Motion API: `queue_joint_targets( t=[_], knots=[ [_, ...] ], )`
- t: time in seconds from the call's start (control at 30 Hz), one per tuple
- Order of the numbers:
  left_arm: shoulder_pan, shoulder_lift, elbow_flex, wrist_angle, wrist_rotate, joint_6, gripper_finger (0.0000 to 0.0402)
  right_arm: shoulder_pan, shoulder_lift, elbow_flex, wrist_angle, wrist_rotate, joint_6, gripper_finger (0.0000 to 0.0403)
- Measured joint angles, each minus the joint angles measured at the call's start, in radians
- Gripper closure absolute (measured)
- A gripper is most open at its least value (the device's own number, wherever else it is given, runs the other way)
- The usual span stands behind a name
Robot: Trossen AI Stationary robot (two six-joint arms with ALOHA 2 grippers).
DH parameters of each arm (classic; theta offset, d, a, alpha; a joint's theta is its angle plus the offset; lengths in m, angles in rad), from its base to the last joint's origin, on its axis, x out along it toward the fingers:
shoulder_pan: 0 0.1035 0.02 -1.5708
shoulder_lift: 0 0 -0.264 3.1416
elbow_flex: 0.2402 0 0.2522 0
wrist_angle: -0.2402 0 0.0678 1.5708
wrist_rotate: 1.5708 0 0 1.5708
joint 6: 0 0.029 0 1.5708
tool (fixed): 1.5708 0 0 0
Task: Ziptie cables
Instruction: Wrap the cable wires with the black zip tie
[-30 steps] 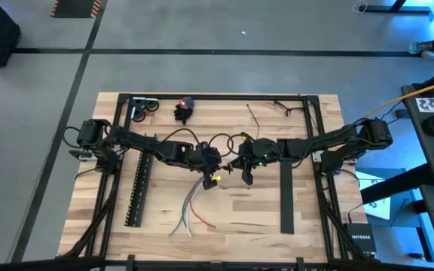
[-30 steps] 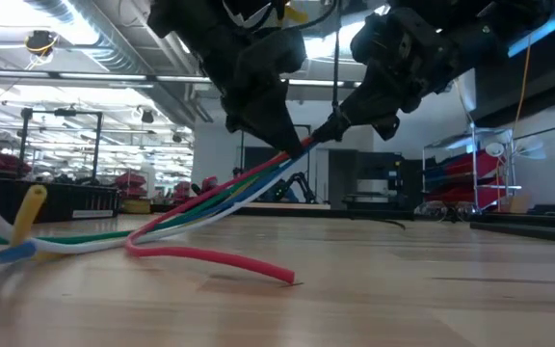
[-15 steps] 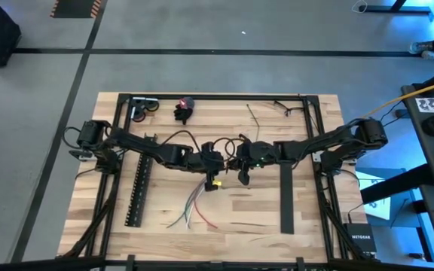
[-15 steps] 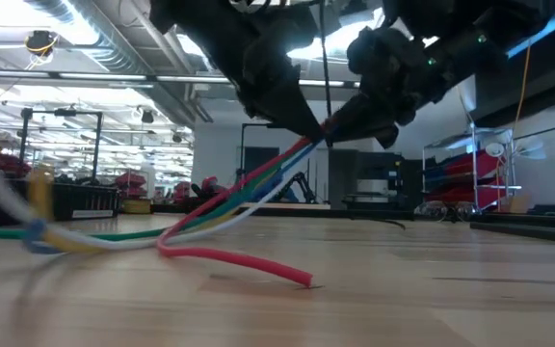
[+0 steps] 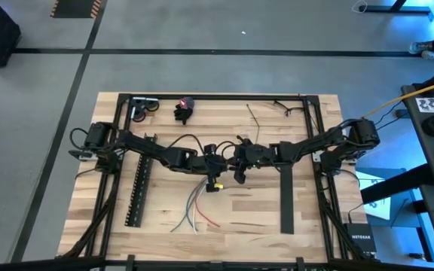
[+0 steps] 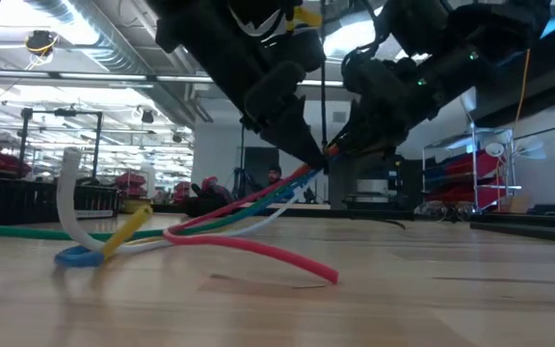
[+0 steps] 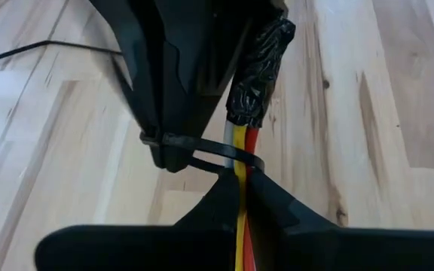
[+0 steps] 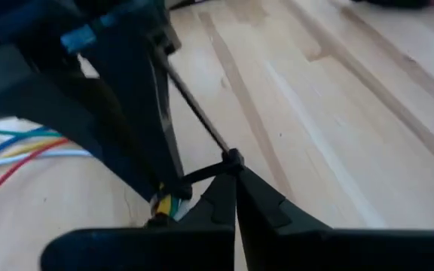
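Both arms meet over the middle of the table point(image 5: 307, 218). My left gripper point(image 5: 211, 167) is closed on the cables point(image 6: 258, 198) just below their black taped end; the bundle rises off the wood there, while the loose coloured ends trail down and lie fanned toward the front edge. A zip tie point(image 7: 202, 150) is looped round the cables at the grip. My right gripper point(image 5: 239, 172) is closed on the tie at its head, fingertips pinched tight, the tail sticking up free.

Step in hand, as I judge it: cinching the loop.

Risks:
- Head is small; a pull off-axis could let it slip from the right fingertips, leaving the loop slack.
- The loop sits against my left fingers point(image 7: 172, 98); tightening now could catch a fingertip inside the tie with the cables.
- A hard pull could drag the bundle through the left grip, so the tie ends up on the taped end.
- Stray wires near the front edge may snag or spread out of the loop.

Slotted bar point(image 5: 136, 188) near the left edge, clear of all this.
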Motion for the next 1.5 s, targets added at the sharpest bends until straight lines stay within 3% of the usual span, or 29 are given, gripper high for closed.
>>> queue_joint_targets(
  t=[0.13,0.43,0.6,0.77,0.97,1.23,1.37,1.5],
  knots=[
    [0.000,0.020,0.000,0.008,0.002,-0.020,0.0398,-0.001,0.014,-0.001,-0.006,0.006,-0.012,0.0369],
    [0.004,0.041,0.001,0.015,0.016,-0.043,0.0398,-0.002,0.000,0.000,-0.060,-0.046,-0.050,0.0242],
    [0.009,0.041,0.001,0.009,0.016,-0.038,0.0398,-0.002,-0.050,0.022,-0.176,-0.083,-0.050,0.0215],
    [0.009,0.041,0.001,0.005,0.013,-0.021,0.0398,-0.001,-0.116,0.047,-0.296,-0.120,-0.053,0.0217],
    [0.012,0.041,0.001,0.005,0.011,-0.021,0.0398,0.009,-0.153,0.055,-0.305,-0.221,-0.025,0.0219],
    [0.025,0.041,0.001,0.008,0.011,-0.034,0.0398,0.063,-0.042,0.052,-0.305,-0.041,-0.023,0.0226],
    [0.025,0.041,0.001,0.008,0.010,-0.043,0.0398,0.068,0.008,0.051,-0.306,-0.020,-0.023,0.0273],
    [0.025,0.041,0.001,0.003,0.025,-0.059,0.0384,0.068,0.017,0.051,-0.302,-0.027,-0.024,0.0357]
  ],
)
